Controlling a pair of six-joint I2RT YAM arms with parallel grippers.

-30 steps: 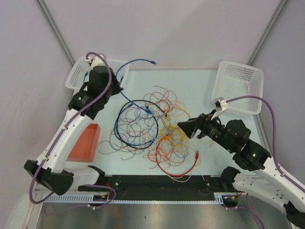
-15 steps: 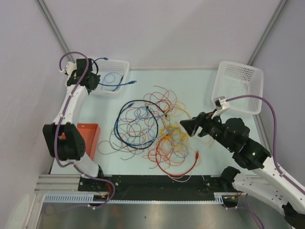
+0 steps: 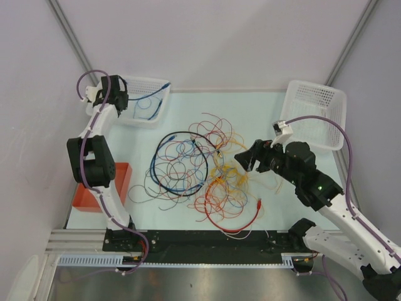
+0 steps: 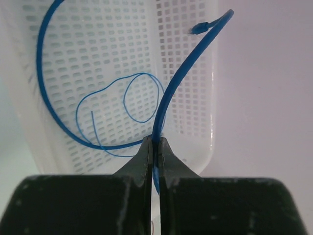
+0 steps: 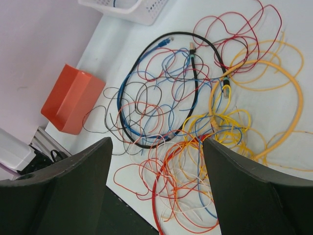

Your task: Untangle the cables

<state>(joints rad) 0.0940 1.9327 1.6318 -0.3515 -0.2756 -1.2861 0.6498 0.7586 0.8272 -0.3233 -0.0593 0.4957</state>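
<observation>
Pale table [image 3: 266, 116] carries tangled cables [image 3: 200, 169], lilac walls [image 3: 219, 44] around.

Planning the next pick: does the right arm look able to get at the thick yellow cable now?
Probably yes. The right arm's fingers stand open above the pile, and the thick yellow cable lies in view below them, nothing solid between.

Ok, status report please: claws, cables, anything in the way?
Left claw shut on blue cable, at white basket. Right claw open above cable tangle. Nothing blocking.
</observation>
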